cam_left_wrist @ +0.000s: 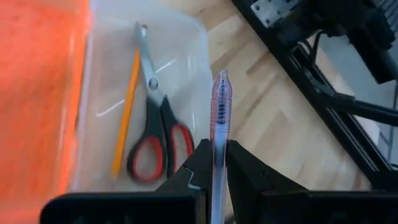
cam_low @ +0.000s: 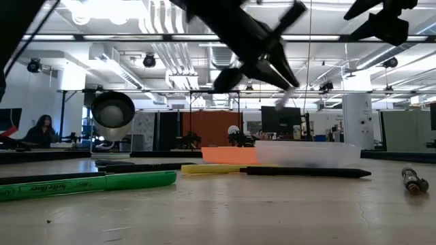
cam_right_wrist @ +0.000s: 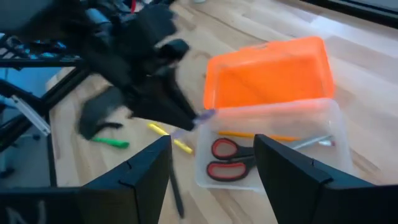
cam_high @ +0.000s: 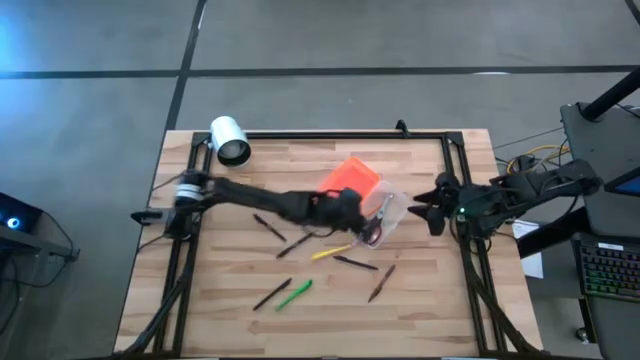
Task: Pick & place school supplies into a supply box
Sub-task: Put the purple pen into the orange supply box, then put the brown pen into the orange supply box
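My left gripper (cam_left_wrist: 216,154) hangs over the supply box (cam_high: 385,212), shut on a clear pinkish pen (cam_left_wrist: 219,106). The box is clear plastic with its orange lid (cam_high: 352,178) open beside it. Red-handled scissors (cam_left_wrist: 158,134) and an orange pencil (cam_left_wrist: 126,112) lie flat on the box floor. Black pens (cam_high: 268,227), a yellow one (cam_high: 330,252), a brown one (cam_high: 381,283) and a green marker (cam_high: 294,293) lie flat on the table. My right gripper (cam_right_wrist: 214,171) is open at the table's right edge, facing the box. My left gripper pinches the pen's barrel (cam_left_wrist: 218,138) between its two fingers. The pen lies along the fingers, and its capped end (cam_left_wrist: 221,79) sticks out past the fingertips. The fingers slant down from the table's left. The pen is lifted clear above the open box.
A white cylinder (cam_high: 230,140) lies near the table's far left corner. A black frame rail (cam_high: 330,134) runs along the table's edges. The loose pens lie between the box and the near edge. A person sits far off in the room behind the table (cam_low: 42,129).
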Robot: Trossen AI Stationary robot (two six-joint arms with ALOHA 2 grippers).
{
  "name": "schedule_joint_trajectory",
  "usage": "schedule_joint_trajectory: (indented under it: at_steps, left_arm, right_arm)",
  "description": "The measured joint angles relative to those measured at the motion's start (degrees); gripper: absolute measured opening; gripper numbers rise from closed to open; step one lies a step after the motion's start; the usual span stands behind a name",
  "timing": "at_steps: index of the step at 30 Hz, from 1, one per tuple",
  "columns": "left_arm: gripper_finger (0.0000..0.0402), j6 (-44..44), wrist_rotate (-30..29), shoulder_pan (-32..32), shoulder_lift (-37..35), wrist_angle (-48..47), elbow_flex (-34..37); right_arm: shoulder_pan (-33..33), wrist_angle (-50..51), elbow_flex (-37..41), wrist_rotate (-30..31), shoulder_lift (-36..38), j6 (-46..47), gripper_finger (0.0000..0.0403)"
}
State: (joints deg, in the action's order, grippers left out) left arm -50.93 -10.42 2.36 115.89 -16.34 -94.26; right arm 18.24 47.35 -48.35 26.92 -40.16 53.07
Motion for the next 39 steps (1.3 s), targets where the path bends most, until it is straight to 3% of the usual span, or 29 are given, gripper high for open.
schedule_joint_trajectory:
  at_steps: [9,13,17,24,31,35,39]
  left_arm:
    - [0.0011,6.84,2.65,-6.07,14.49,-9.82,-20.05]
    - [0.0018,5.87,3.59,-7.32,18.62,-10.59,-24.45]
    - [0.0058,3.89,3.61,-7.61,20.48,-10.86,-25.15]
    - [0.0119,6.39,3.22,-7.5,18.91,-15.66,-24.34]
    - [0.0129,17.2,7.86,-3.32,13.18,-28.41,-24.61]
    - [0.0129,21.76,6.88,1.79,10.03,-35.26,-24.52]
    - [0.013,20.65,2.84,7.19,8.47,-38.04,-24.5]
  right_arm:
    - [1.7,3.28,-0.03,0.2,0.57,1.41,0.0219]
    - [1.68,3.46,0.03,0.18,0.29,1.41,0.0219]
    - [1.68,3.48,0.21,0.17,0.2,1.38,0.0219]
    - [1.68,3.68,1.19,0.16,0.24,0.99,0.0219]
    - [1.67,3.99,2.57,-0.63,0.29,0.92,0.0219]
    - [1.79,5.23,3.29,-6.2,-0.1,-1.92,0.0219]
    - [2.75,5.29,3.91,-15.06,-2.09,-7.17,0.0219]
